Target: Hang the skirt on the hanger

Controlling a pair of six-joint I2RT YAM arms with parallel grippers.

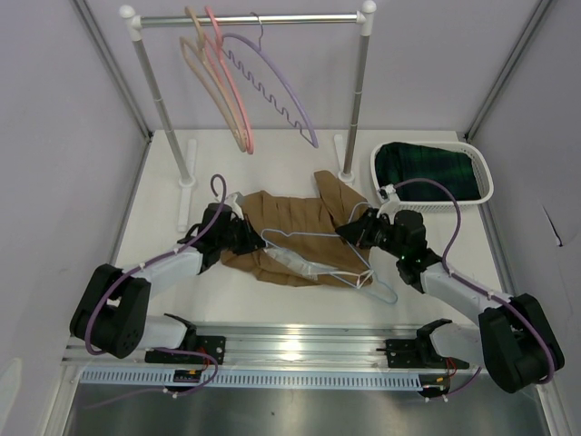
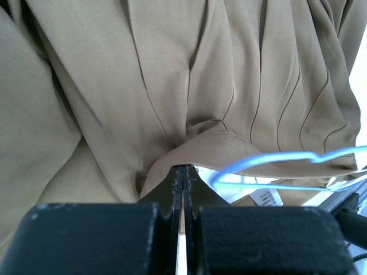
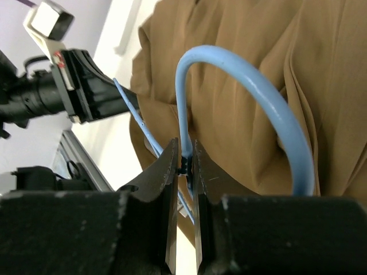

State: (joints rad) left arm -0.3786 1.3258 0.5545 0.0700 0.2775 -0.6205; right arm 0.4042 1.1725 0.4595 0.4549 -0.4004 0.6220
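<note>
I see the tan-brown pleated cloth skirt (image 1: 290, 222) lying crumpled on the white table (image 1: 272, 154), between my two arms. The thin pale lavender-blue wire hanger (image 3: 268, 94) lies across the skirt's near edge, with its slim hook toward the right arm. My left gripper (image 2: 183, 172) has its jaws pressed together, with a gathered fold of the skirt pinched at their tips and the whitish lining showing just beside them. My right gripper (image 3: 183, 156) is clamped on the hanger's curved hook wire, raised above the cloth. Beyond the right arm stands a white slatted plastic basket (image 1: 486, 182) holding a dark green plaid cloth (image 1: 427, 173), apart from the skirt.
</note>
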